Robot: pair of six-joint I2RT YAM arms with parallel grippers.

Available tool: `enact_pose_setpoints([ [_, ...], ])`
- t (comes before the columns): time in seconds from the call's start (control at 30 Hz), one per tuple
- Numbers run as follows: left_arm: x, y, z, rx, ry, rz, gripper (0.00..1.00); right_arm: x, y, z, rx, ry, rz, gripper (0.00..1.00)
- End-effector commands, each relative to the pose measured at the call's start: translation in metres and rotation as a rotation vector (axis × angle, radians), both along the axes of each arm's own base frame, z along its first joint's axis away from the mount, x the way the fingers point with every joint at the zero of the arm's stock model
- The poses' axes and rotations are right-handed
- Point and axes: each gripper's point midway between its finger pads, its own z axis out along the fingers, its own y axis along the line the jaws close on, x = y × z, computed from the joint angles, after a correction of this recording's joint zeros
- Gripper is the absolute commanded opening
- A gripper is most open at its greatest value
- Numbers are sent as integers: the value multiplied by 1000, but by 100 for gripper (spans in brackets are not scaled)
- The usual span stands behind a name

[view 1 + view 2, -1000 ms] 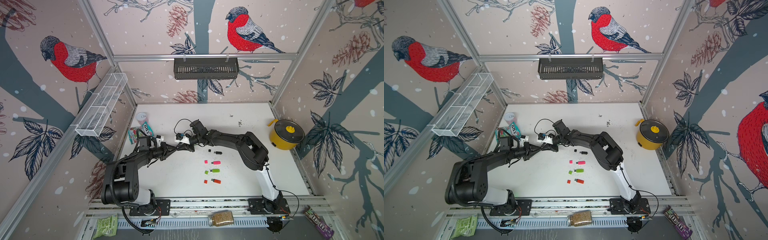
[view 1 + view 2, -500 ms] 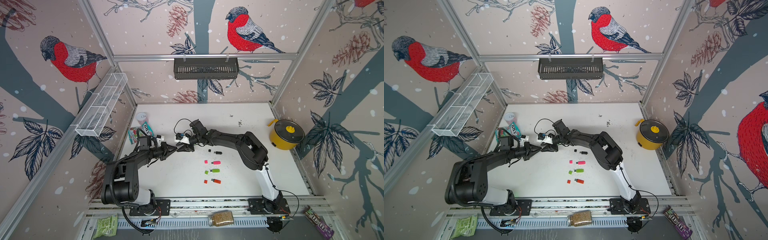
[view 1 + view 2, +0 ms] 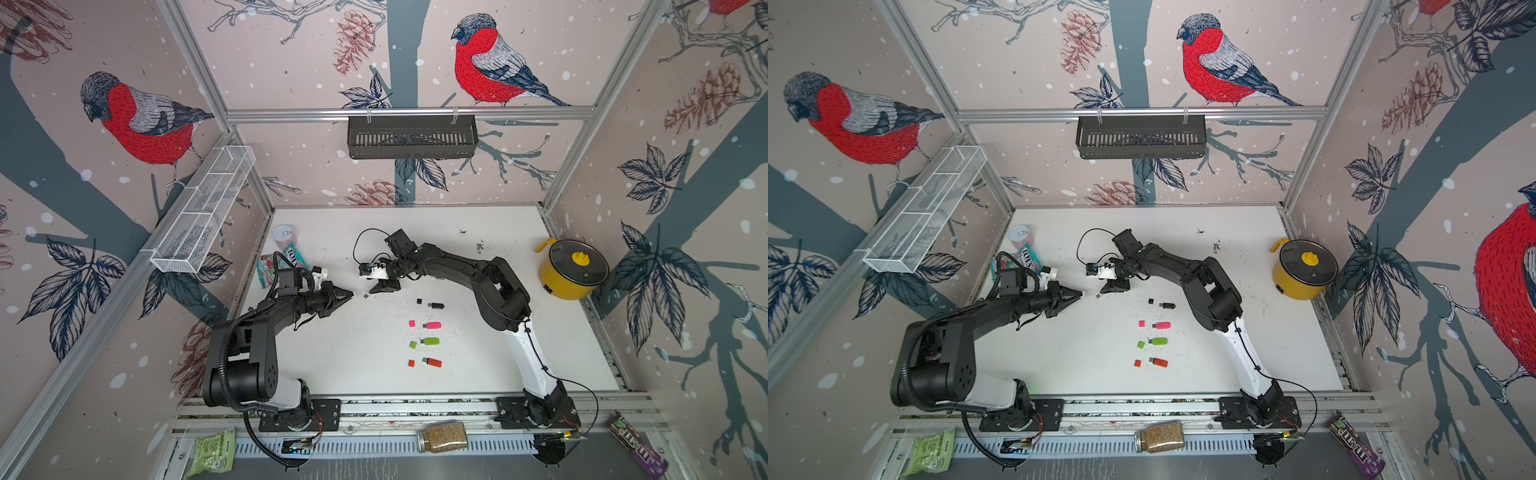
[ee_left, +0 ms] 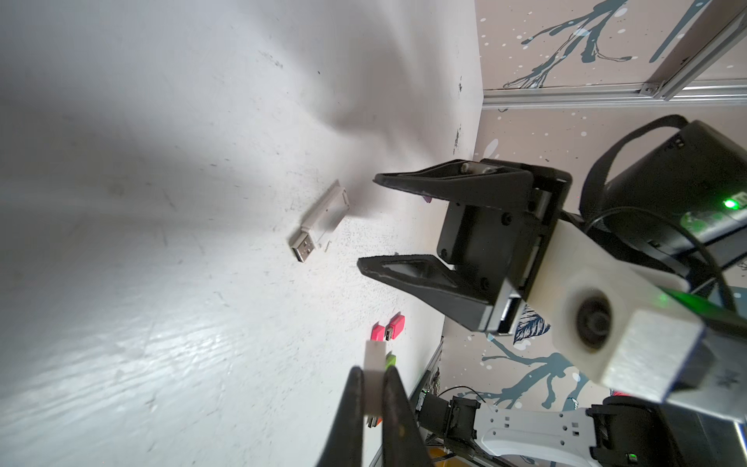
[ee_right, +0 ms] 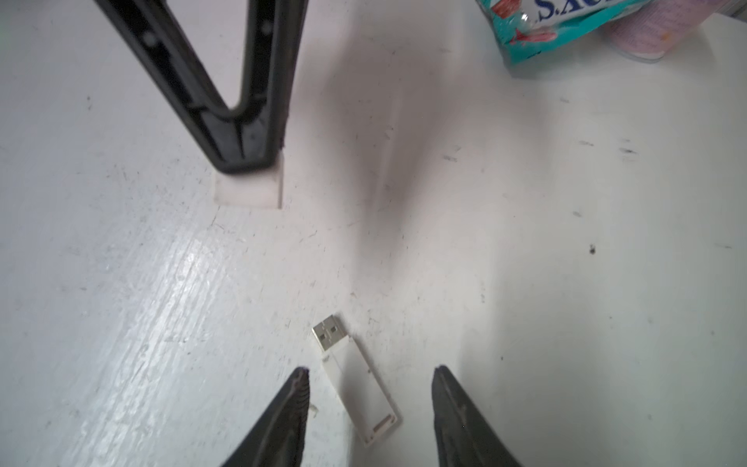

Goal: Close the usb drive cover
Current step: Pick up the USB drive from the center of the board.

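Observation:
A white usb drive (image 5: 359,384) lies flat on the white table with its metal plug bare. It shows in the left wrist view as the drive (image 4: 323,218) and in a top view as a small speck (image 3: 366,296). My right gripper (image 5: 370,368) is open, its fingers either side of the drive and not touching it. My left gripper (image 4: 372,368) is shut on the white cover (image 4: 374,351), which sticks out past its fingertips. In the right wrist view the cover (image 5: 248,190) hangs a short way from the plug. In both top views the left gripper (image 3: 1081,293) points at the right gripper (image 3: 1106,289).
Black (image 3: 435,306), pink (image 3: 432,325), green (image 3: 430,341) and red (image 3: 433,362) drives lie in a column mid-table, each with its cap beside it. A candy bag (image 3: 286,259) and a can (image 3: 283,235) stand at the back left. A yellow pot (image 3: 572,268) sits at the right.
My right gripper has opened and let go of the usb drive, which now lies on the table. The left gripper has barely moved and is still there with the cover.

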Motion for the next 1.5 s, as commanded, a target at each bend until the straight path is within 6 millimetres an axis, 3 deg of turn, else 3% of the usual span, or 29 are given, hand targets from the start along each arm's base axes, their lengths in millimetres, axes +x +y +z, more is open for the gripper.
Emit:
enact_pose_setpoints([
  [0.0,-1,0,1,8,-2,-6,4,-3,-5,-10,-44,2,18,52],
  [0.4,-2,1,-1,14,2,-4,4,-7,1,-30,-77,41,34,51],
  [0.77,-4,1,-4,19,5,-3,4,-15,-13,-41,-171,112,3,38],
  [1.07,-5,1,-5,18,8,0,4,-29,-13,-57,-222,117,-8,36],
  [1.2,-6,1,-5,21,7,2,4,-28,-10,-61,-227,141,-27,26],
  [1.37,-7,1,-5,21,6,3,4,-26,-18,-66,-265,130,-58,27],
  [1.47,-7,1,-6,18,9,5,4,-25,-24,-67,-277,124,-71,34],
])
